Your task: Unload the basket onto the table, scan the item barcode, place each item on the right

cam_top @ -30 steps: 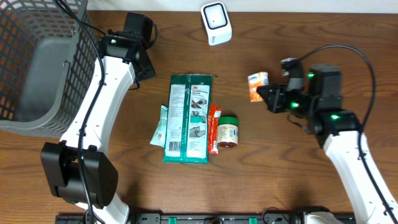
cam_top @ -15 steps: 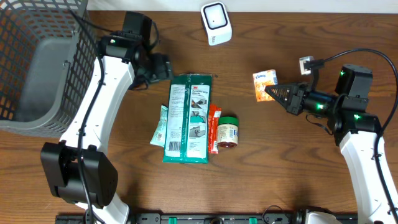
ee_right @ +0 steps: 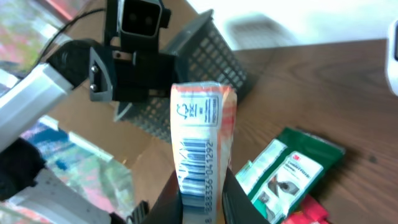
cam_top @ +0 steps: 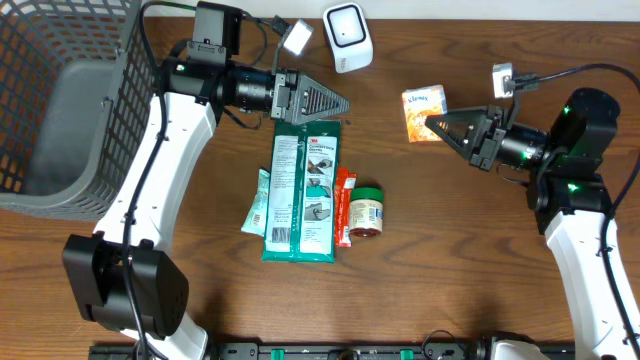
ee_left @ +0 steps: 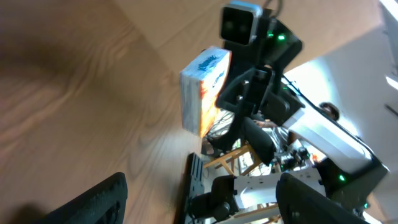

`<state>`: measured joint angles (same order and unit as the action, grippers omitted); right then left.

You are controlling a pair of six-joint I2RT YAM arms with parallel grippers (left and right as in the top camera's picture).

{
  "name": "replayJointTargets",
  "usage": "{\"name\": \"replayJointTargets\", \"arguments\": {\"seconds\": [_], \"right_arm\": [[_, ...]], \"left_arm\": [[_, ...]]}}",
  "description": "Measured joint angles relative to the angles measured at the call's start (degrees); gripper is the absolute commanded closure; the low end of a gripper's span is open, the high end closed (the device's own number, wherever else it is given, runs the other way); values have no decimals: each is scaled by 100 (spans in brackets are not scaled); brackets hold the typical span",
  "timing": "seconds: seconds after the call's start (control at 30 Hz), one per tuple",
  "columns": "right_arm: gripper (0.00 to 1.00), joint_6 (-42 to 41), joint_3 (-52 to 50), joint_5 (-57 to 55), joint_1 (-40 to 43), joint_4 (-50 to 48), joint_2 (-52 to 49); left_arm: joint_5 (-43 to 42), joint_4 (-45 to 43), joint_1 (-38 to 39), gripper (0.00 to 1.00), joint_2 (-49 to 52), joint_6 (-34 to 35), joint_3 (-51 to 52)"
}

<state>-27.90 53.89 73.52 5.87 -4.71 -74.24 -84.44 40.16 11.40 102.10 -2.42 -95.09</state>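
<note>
The item is a small orange and white tissue pack (cam_top: 423, 110), held off the table at the right with my right gripper (cam_top: 436, 123) shut on it. In the right wrist view the tissue pack (ee_right: 200, 137) stands upright between the fingers, its barcode facing the camera. The white scanner (cam_top: 347, 37) stands at the back centre. My left gripper (cam_top: 335, 100) hangs open over the top end of the green pack, pointing right. The left wrist view shows the tissue pack (ee_left: 205, 87) ahead, and nothing lies between the left gripper's (ee_left: 205, 202) two fingers.
A grey wire basket (cam_top: 60, 100) fills the far left. Mid-table lie a green gloves pack (cam_top: 305, 190), a teal tube (cam_top: 258, 203), a red stick pack (cam_top: 344, 205) and a small green-lidded jar (cam_top: 367, 210). The basket (ee_right: 208, 43) also shows behind the left arm.
My left arm has swung its gripper out from beside the basket to the right, above the green pack. My right gripper has lifted the tissue pack and turned to point left.
</note>
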Motion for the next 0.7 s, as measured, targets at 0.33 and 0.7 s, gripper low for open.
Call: {"name": "replayJointTargets", "arguments": {"seconds": [0.33, 0.7], "right_arm": [[94, -1235, 2, -162, -627, -1132, -2], [93, -1482, 2, -505, -885, -1412, -4]], "left_arm": [[-170, -951, 319, 33, -2, -87, 0], [332, -2175, 986, 41, -2, 455, 2]]}}
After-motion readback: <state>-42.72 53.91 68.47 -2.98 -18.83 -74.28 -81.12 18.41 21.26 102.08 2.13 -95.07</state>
